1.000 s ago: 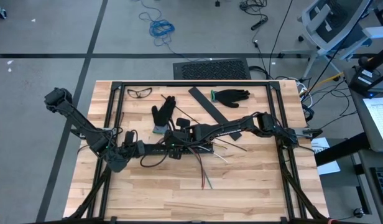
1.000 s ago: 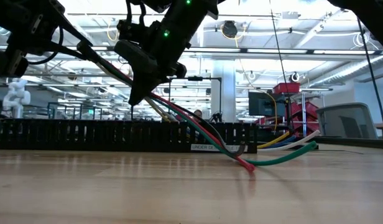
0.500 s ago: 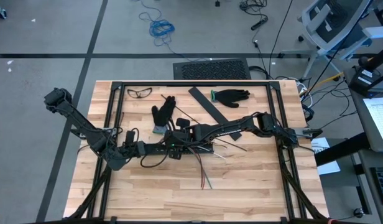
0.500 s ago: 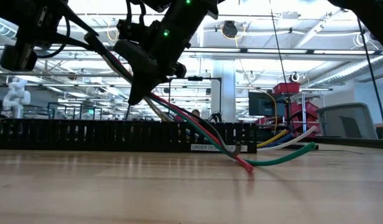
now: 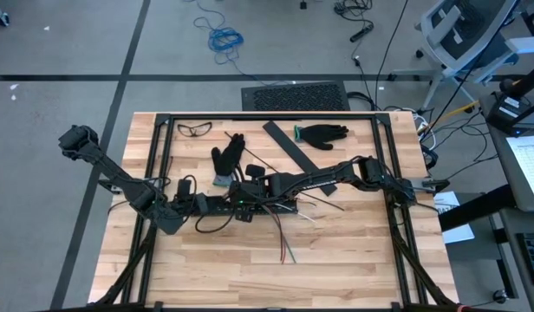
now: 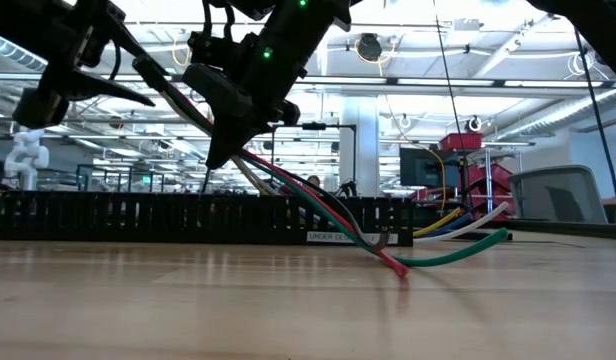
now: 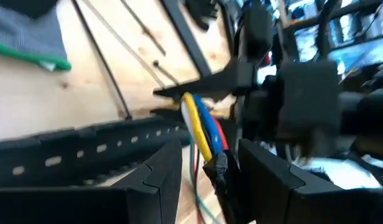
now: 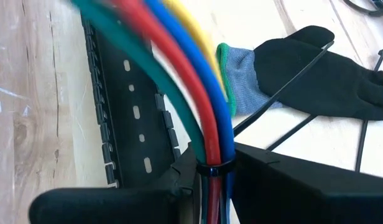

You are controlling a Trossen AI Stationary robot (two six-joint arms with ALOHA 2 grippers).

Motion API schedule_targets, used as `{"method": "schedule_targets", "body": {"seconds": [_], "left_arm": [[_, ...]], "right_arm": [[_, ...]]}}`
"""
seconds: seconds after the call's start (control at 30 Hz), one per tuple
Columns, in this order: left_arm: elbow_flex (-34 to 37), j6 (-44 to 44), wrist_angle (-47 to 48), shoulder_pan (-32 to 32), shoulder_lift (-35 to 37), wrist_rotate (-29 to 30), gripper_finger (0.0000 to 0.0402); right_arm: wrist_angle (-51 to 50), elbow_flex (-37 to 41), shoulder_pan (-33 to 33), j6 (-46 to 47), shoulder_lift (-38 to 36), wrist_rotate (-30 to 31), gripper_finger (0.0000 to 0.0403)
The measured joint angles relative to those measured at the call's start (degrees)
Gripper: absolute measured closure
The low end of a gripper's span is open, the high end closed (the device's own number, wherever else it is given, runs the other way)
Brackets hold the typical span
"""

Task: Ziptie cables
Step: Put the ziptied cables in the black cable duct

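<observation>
The cables (image 8: pixel 179 87), a bundle of yellow, blue, red and green wires, run through my right gripper (image 8: pixel 213 177), which is shut on them above the table's middle (image 5: pixel 239 196). A thin black tie (image 8: pixel 207 168) rings the bundle at the fingers. The bundle slopes down from the gripper, and its far ends (image 6: pixel 398 262) rest on the wood. My left gripper (image 7: pixel 210 152) stands open just left of the right one (image 5: pixel 196 203), with the bundle's black-wrapped near end (image 7: pixel 216 167) between its fingers. My right gripper pinches the bundle between its two fingers at the black tie (image 8: pixel 224 167), part-way along the wires. The fingers slant down and lie across the bundle. The held part is clear of the table; the rest hangs slack. My left gripper may touch the bundle's end; I cannot tell.
A plain black strip (image 5: pixel 295 152) lies slantwise at the back. Two black gloves (image 5: pixel 227 161) (image 5: pixel 323 133) and safety glasses (image 5: pixel 195 130) lie near the far edge. Loose black ties (image 5: pixel 315 204) lie by the arms. Black frame rails (image 5: pixel 159 156) border the table.
My left gripper has opened, and its wrist has rolled a little. The cables stay in my right gripper as before.
</observation>
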State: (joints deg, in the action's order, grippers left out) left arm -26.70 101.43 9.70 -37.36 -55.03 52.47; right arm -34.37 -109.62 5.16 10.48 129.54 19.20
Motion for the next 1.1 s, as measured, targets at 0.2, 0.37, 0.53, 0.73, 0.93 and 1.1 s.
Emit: {"method": "schedule_targets", "body": {"seconds": [0.2, 0.37, 0.53, 0.73, 0.93, 1.1], "left_arm": [[0.0, 0.1, -2.1, 0.1, -2.3, -0.4, 0.0249], [-0.1, 0.1, -1.4, -1.0, -1.2, 5.2, 0.0249], [-0.1, 0.2, -1.6, -1.4, -0.6, 8.8, 0.0249], [-0.1, 0.2, -1.7, -1.3, -0.6, 9.4, 0.0249], [-0.1, 0.2, -0.8, 0.6, -0.7, 11.0, 0.0249], [-0.1, 0.2, -0.7, 2.4, -1.6, 7.4, 0.0249]], "right_arm": [[-0.1, 0.0, -0.6, 2.3, 0.0, 0.1, 0.0348], [0.0, 0.0, -0.7, 4.4, 0.0, 0.3, 0.0348], [0.0, 0.0, -1.3, 7.1, 0.0, 1.6, 0.0348], [0.4, 0.0, -2.3, 8.1, 0.0, 1.7, 0.0348], [1.2, 0.0, -2.5, 8.1, 0.0, 1.7, 0.0348], [1.3, 0.0, -2.5, 8.0, 0.0, 1.7, 0.0348]]}}
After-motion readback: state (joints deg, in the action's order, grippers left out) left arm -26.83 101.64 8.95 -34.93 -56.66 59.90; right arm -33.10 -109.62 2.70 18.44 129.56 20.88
